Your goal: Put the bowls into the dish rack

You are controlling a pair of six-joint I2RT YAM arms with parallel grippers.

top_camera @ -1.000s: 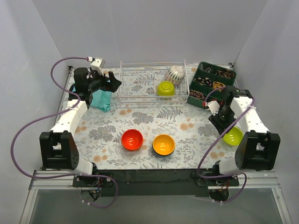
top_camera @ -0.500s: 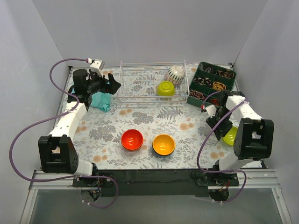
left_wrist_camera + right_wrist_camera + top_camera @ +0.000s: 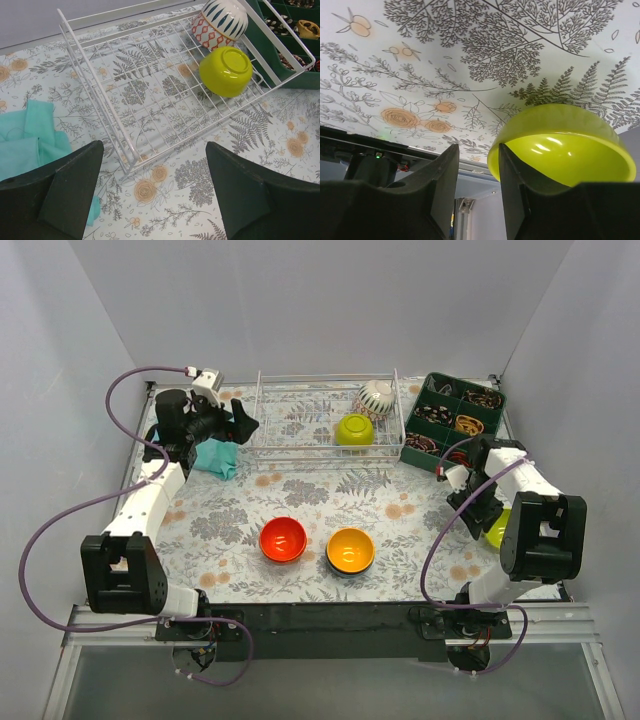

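**Tucked In and Lining Up, Ready for the Grip**

Lines up on the lip of the lime-green bowl (image 3: 565,150) with the right gripper (image 3: 477,150), fingers part open and yet to close on it, at the right edge of the tabletop (image 3: 300,490). Shows, against a second ago, the right arm folded in: elbow swung away from the near right corner, forearm now laid across the bowl in the overhead view, hiding all but a sliver of green. Leaves the bowl itself almost unmoved, well apart from the dish rack (image 3: 150,95). Reads as a grasp not yet made, with lift and carry not yet begun; gives no proof in the wrist view of any rise off the surface.

Keeps the left gripper (image 3: 152,165) spread wide and empty, hovering by the rack's left end, just beside a teal cloth (image 3: 25,135), little moved over the same second. Counts two bowls racked so far, both at the right end next to the dark green compartment tray (image 3: 262,35): a second lime-green bowl (image 3: 226,71), tipped with its base showing, and a patterned bowl (image 3: 220,22) just behind. Leaves the red-orange bowl (image 3: 283,539) and the orange-yellow bowl (image 3: 350,549) side by side near the front edge, untouched. Calls next, on this reading, for a grip, a lift and a swing across to the rack's open middle.
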